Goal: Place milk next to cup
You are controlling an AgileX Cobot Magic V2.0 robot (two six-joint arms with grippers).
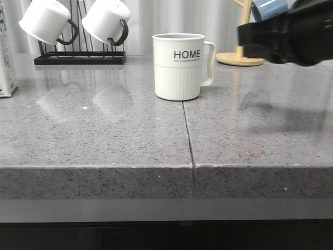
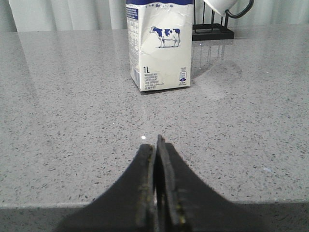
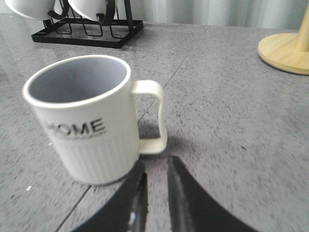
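Observation:
The cup [image 1: 178, 66], a cream mug with "HOME" lettering and a ribbed lower half, stands upright mid-counter with its handle to the right. It also shows in the right wrist view [image 3: 91, 121]. The milk [image 1: 6, 62] stands upright at the far left edge, mostly cut off. In the left wrist view the milk [image 2: 161, 48] shows its cow picture and "1L" mark. My left gripper [image 2: 157, 142] is shut and empty, low over the counter, well short of the milk. My right gripper [image 3: 157, 164] is narrowly open and empty, up and to the right of the cup's handle. The right arm [image 1: 286, 34] hovers at the upper right.
A black rack [image 1: 78, 57] holding white mugs with black handles [image 1: 106, 18] stands at the back left. A wooden stand [image 1: 239, 57] with a blue mug [image 1: 270, 8] is at the back right. A seam [image 1: 188, 140] runs down the grey counter from under the cup.

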